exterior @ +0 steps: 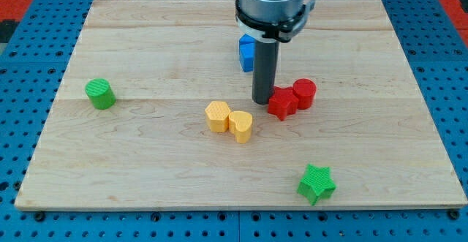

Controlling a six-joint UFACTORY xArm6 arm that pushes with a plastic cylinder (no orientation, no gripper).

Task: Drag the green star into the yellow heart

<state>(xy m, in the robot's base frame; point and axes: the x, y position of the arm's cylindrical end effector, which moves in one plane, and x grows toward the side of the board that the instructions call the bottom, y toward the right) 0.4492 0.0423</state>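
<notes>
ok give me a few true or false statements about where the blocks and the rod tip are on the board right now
1. My tip stands just to the view's left of the red star. True.
2. The green star is touching the yellow heart. False: it lies apart from it, toward the view's bottom right.
3. The yellow heart sits against a yellow hexagon. True.
4. The green cylinder is next to the blue block. False: it sits alone near the view's left edge.
5. The red cylinder is beside the red star. True.
6. My tip is pressed against the green star. False: it is well above it in the view.
</notes>
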